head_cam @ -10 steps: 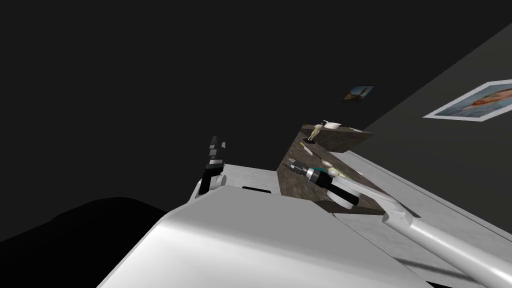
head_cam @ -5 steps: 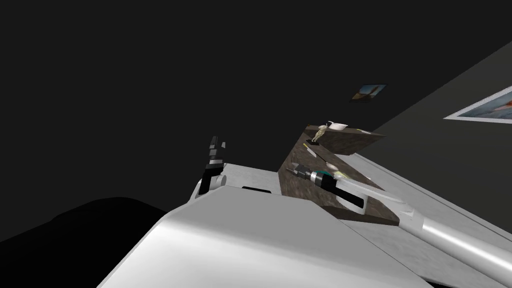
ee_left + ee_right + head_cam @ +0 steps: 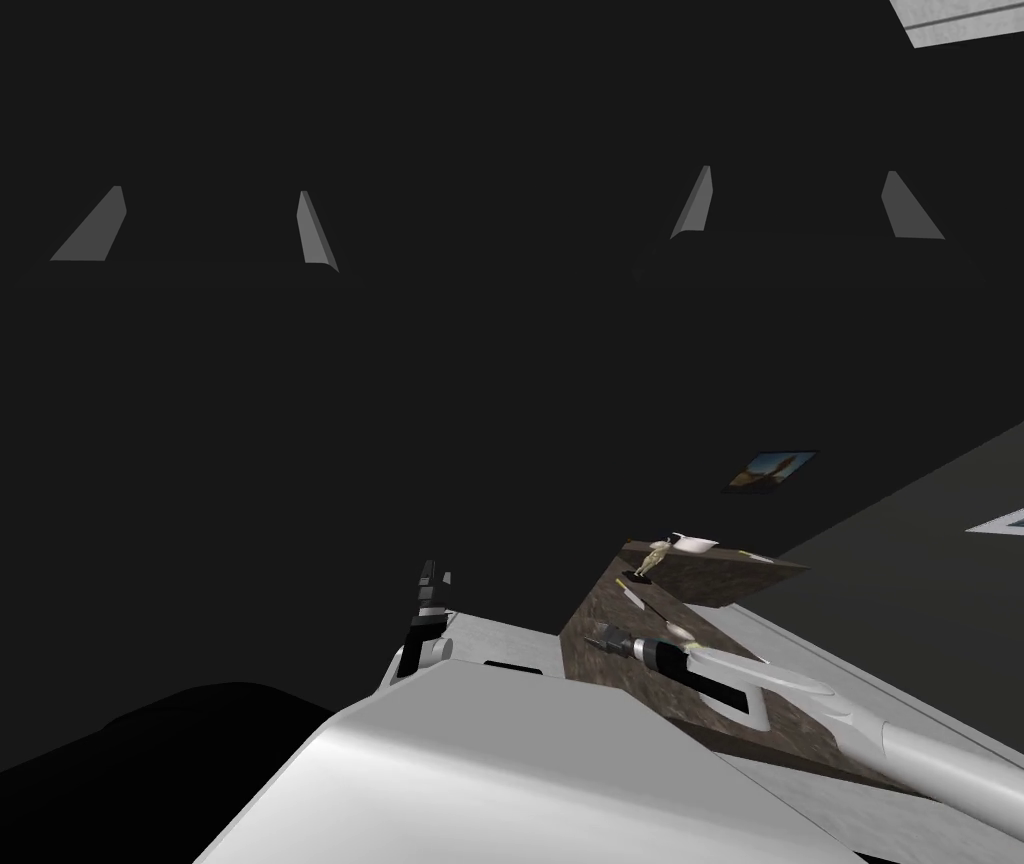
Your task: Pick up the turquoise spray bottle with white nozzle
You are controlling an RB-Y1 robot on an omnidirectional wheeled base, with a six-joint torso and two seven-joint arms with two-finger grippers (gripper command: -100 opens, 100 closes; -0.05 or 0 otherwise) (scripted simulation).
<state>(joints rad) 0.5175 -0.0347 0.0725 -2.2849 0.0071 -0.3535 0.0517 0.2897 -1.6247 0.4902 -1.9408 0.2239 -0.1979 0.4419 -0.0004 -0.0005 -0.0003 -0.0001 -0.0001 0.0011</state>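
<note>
I've swung left a bit; right gripper [image 3: 799, 170] over the dark counter [image 3: 595, 673], fingers apart, left gripper [image 3: 210, 190] too. Approach stage; next: line up on the spray bottle.

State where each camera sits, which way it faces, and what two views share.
Head view: on the head, looking down at a brown counter; left gripper raised, right gripper over the counter.
Left wrist view: on the left hand, facing flat dark; open fingers.
Right wrist view: on the right hand, facing dark, a light grey strip; open fingers.
Shared: each gripper, head and wrist.
</note>
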